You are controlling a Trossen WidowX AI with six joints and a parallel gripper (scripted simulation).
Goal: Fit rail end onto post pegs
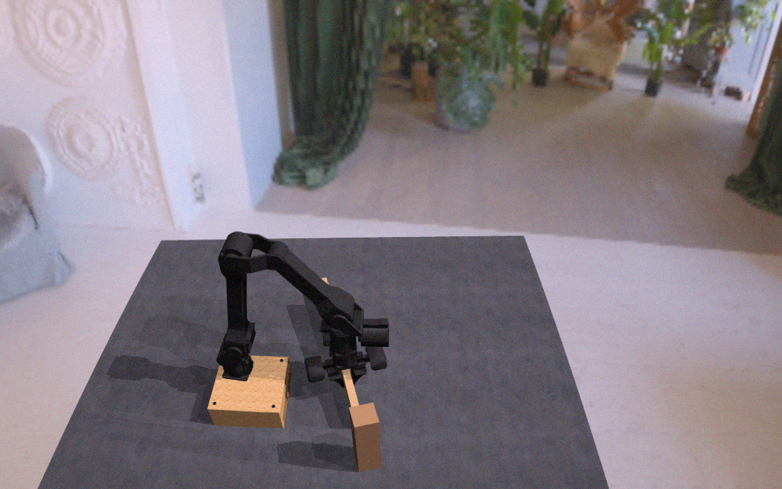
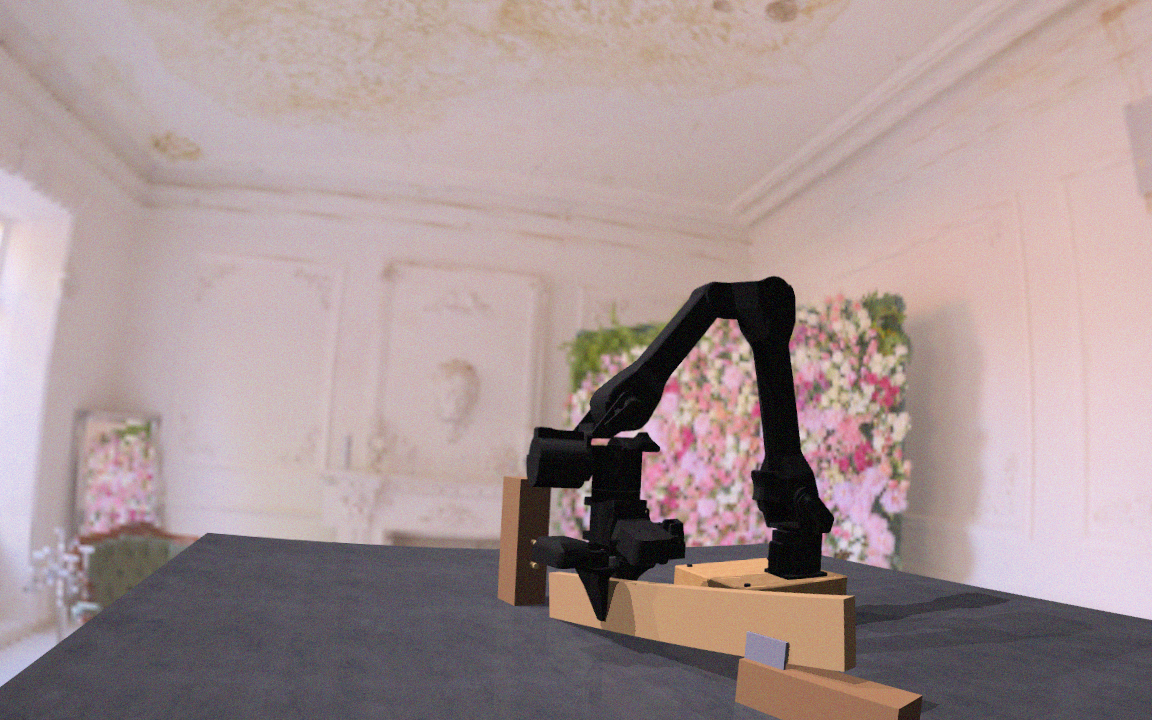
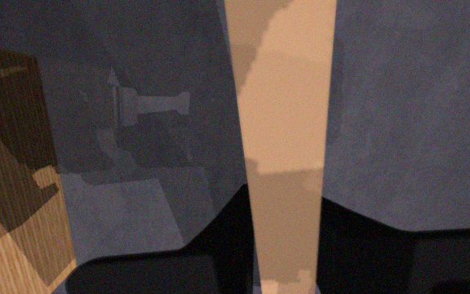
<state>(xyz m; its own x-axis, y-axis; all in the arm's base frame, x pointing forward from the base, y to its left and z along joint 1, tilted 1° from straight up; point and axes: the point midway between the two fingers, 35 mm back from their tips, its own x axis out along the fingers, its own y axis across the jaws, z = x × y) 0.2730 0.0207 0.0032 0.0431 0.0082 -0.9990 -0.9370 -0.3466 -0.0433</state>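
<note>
The long wooden rail (image 1: 351, 394) (image 2: 723, 617) (image 3: 285, 122) slants down to its near end, which is low at the table in front of the post (image 1: 366, 443) (image 2: 519, 537). A small gap shows between rail and post in the exterior view. Two pegs stick out of the post; the lower peg (image 2: 533, 564) sits above the rail's top edge. The grey bracket (image 2: 766, 651) on the footboard block (image 2: 831, 687) stands beside the rail's far end; the seating is partly hidden. My gripper (image 1: 347, 378) (image 2: 609, 595) (image 3: 266, 189) is shut on the rail close to its near end, pointing down. The rail's end holes are hidden.
The arm's wooden base block (image 1: 251, 389) (image 2: 763, 573) (image 3: 15, 229) stands to the left of the rail in the top view. The dark table (image 1: 454, 365) (image 2: 338, 644) lies under everything. The post stands upright close beyond the gripper.
</note>
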